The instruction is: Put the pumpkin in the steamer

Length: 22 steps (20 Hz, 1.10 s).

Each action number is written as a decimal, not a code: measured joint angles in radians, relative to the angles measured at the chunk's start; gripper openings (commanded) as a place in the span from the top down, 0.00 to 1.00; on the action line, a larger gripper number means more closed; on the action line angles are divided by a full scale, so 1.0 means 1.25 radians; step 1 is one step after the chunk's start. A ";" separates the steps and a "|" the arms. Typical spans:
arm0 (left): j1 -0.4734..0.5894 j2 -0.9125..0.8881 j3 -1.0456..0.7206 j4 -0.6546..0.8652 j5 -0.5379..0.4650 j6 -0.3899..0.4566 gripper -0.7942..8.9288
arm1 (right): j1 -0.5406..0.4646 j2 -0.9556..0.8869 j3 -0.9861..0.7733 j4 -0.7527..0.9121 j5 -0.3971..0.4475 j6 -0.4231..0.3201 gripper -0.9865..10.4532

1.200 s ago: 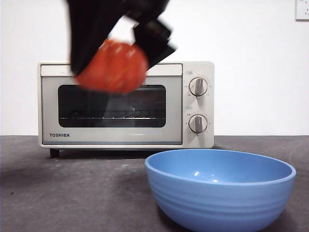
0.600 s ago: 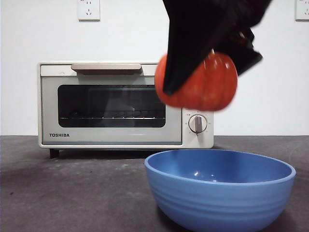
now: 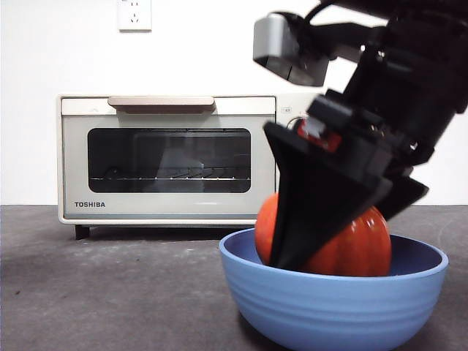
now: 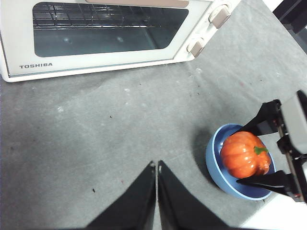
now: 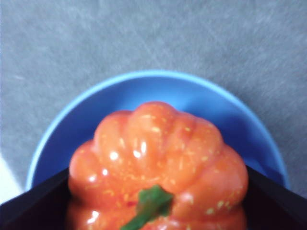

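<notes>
Two claws concern us, and only the right claw [image 3: 322, 234] is at work. Looking level across the table [image 3: 110, 292], we see it low over the blue bowl [image 3: 333, 307], which stands in front of the steamer [image 3: 190, 157]; its jaws flank the pumpkin [image 3: 358, 248], which sits down inside the bowl. The steamer's door is shut.

From the left wrist we see the left claw [image 4: 157, 167] with jaws pressed together, holding nothing, well apart from the bowl [image 4: 216, 167]; the pumpkin [image 4: 244, 154] lies in it between the right claw's jaws.

From the right wrist, the pumpkin [image 5: 158, 163] fills the bowl [image 5: 72, 124], a jaw at each flank; we cannot tell if they are gripping.
</notes>
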 measured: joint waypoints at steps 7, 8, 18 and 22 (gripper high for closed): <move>0.000 0.000 0.000 0.000 0.000 0.000 0.90 | 0.000 0.045 -0.001 0.019 0.000 0.000 0.48; 0.000 0.000 0.000 0.000 0.000 0.000 0.90 | 0.000 0.045 -0.001 0.020 0.000 0.000 0.47; 0.000 0.000 0.000 0.000 0.000 0.000 0.90 | 0.004 0.041 0.053 -0.022 0.000 0.000 0.45; 0.000 0.000 0.000 0.000 0.000 0.000 0.90 | 0.004 0.027 0.132 -0.102 0.001 -0.001 0.45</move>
